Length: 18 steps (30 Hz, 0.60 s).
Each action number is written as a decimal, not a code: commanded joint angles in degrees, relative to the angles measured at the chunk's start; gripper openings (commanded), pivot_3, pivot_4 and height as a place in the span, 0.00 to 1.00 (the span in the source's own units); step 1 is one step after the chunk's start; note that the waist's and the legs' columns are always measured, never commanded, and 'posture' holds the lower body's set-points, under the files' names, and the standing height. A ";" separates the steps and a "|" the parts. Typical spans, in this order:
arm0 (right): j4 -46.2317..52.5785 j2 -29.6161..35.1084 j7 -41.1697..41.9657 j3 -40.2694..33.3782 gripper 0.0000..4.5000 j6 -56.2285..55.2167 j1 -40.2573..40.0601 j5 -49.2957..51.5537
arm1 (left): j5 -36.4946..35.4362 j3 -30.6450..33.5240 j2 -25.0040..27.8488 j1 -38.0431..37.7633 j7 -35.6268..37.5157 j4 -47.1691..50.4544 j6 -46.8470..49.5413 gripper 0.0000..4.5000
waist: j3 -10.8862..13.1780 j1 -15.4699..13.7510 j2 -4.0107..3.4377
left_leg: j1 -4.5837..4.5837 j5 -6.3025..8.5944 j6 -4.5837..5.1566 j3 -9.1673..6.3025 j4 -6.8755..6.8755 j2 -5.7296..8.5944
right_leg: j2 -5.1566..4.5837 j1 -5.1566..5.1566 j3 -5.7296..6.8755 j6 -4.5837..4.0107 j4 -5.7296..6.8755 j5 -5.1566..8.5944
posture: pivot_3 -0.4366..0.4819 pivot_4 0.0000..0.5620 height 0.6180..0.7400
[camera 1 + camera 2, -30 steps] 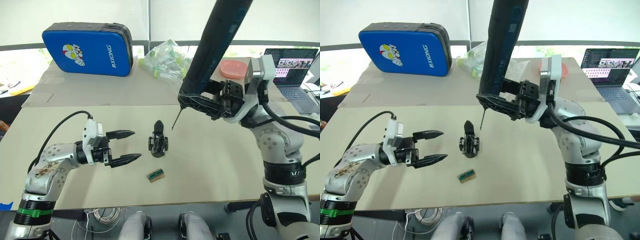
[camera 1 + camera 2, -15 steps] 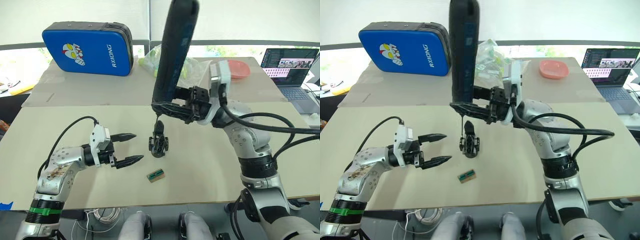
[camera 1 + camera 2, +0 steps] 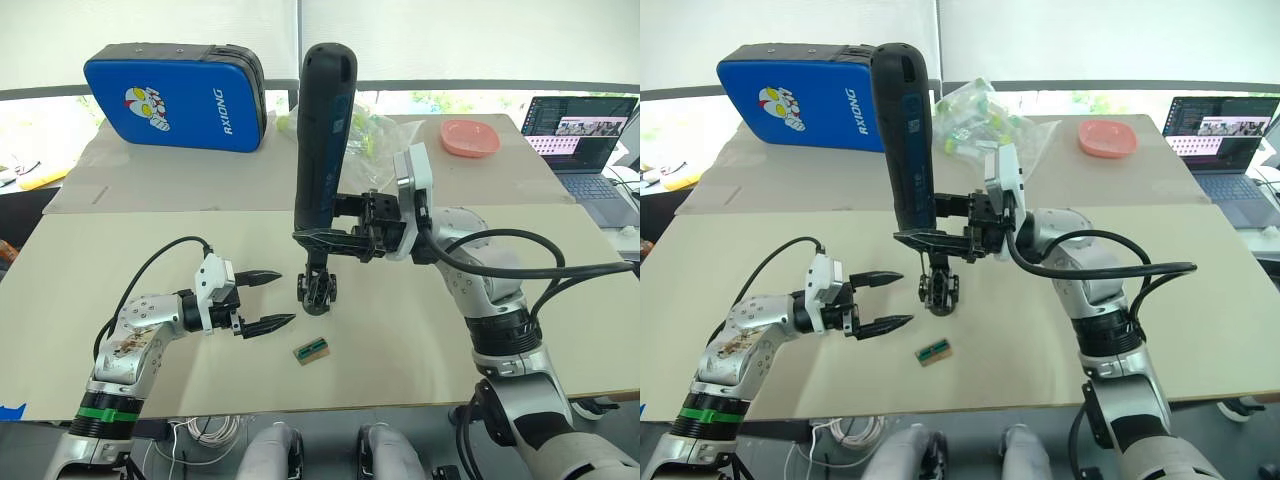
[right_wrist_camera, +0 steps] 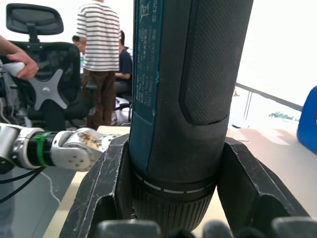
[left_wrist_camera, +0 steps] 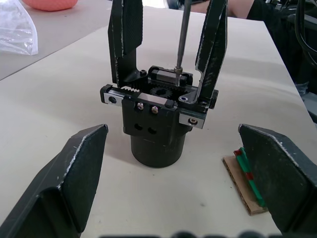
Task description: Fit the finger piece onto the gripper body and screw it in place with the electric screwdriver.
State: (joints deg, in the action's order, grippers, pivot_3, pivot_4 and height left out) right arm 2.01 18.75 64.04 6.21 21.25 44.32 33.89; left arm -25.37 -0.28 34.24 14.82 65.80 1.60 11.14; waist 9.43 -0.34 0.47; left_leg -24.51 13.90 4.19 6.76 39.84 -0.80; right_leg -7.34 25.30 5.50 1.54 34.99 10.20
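The gripper body (image 3: 317, 288) stands upright mid-table on its round base (image 5: 157, 144). Two pointed black fingers rise from it, and I cannot tell which of them is the finger piece. My right gripper (image 3: 332, 238) is shut on the electric screwdriver (image 3: 322, 140), clamping its lower end (image 4: 173, 198) and holding it nearly upright. Its thin metal bit (image 5: 181, 39) comes down between the two fingers and touches the top of the mechanism. My left gripper (image 3: 287, 297) is open just left of the body, level with it, its fingers (image 5: 74, 173) apart on either side and not touching it.
A small tan-and-green block (image 3: 312, 350) lies just in front of the body. At the back are a blue case (image 3: 175, 95), a plastic bag of items (image 3: 372, 128), a pink dish (image 3: 471, 137) and a laptop (image 3: 585, 135). People (image 4: 104, 44) stand beyond the table.
My right arm has swung left, tipping the screwdriver upright and bringing its bit down onto the gripper body. My left gripper has moved right, closer to the body, staying open.
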 commanded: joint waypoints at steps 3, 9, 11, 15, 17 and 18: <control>1.35 -0.30 1.06 -1.82 0.44 -2.18 0.92 0.81 | 0.25 -0.18 -0.55 0.24 0.07 0.95 -0.93 1.00 | 0.00 0.00 0.00 | 0.00 0.00 0.00 0.00 0.00 0.00 | 0.00 0.00 0.00 0.00 0.00 0.00 | 0.48 0.27 1.00; 0.89 -0.06 2.03 -1.50 0.44 -2.99 0.57 -0.14 | 0.41 -0.34 -0.90 -0.22 -0.19 1.55 -0.85 1.00 | 0.00 0.05 0.00 | 0.00 -0.01 -0.01 -0.01 0.00 0.00 | 0.00 0.00 0.00 -0.01 0.00 0.00 | 0.48 0.27 1.00; 0.82 0.06 2.46 -1.38 0.44 -3.31 0.42 -0.59 | 0.43 -0.40 -0.97 -0.31 -0.29 1.65 -0.81 1.00 | 0.00 0.05 0.00 | 0.00 -0.01 -0.01 0.00 0.00 0.00 | 0.00 0.00 0.00 -0.01 0.00 0.00 | 0.48 0.27 1.00; 0.75 -0.18 2.55 -1.44 0.44 -3.56 0.35 -0.84 | 0.10 -0.40 -1.19 -0.51 -0.28 1.91 -0.63 1.00 | 0.00 0.05 0.00 | 0.00 -0.01 -0.01 0.00 0.00 0.00 | 0.00 0.00 0.00 -0.01 0.00 0.00 | 0.48 0.27 1.00; 0.75 -0.21 2.58 -1.35 0.44 -3.57 0.24 -0.85 | 0.04 -0.41 -1.27 -0.53 -0.28 1.97 -0.53 1.00 | 0.00 0.06 0.00 | 0.00 -0.01 -0.01 -0.01 0.00 0.00 | 0.00 0.00 0.00 -0.01 0.00 0.00 | 0.48 0.27 1.00; 0.83 -0.24 2.56 -1.25 0.44 -3.63 0.13 -0.94 | 0.04 -0.40 -1.24 -0.59 -0.24 2.05 -0.53 1.00 | 0.00 0.06 0.00 | 0.00 -0.01 -0.01 0.00 0.00 0.00 | 0.00 0.00 0.00 -0.01 0.00 0.00 | 0.48 0.27 1.00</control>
State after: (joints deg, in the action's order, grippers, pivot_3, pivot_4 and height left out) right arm 1.45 18.73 66.27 6.20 19.84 44.04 32.59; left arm -24.80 -0.95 33.09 14.58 65.70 1.58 11.14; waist 9.43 -0.28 0.47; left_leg -24.51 13.90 4.18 6.75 39.84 -0.80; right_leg -7.34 25.30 5.50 1.53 35.00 10.19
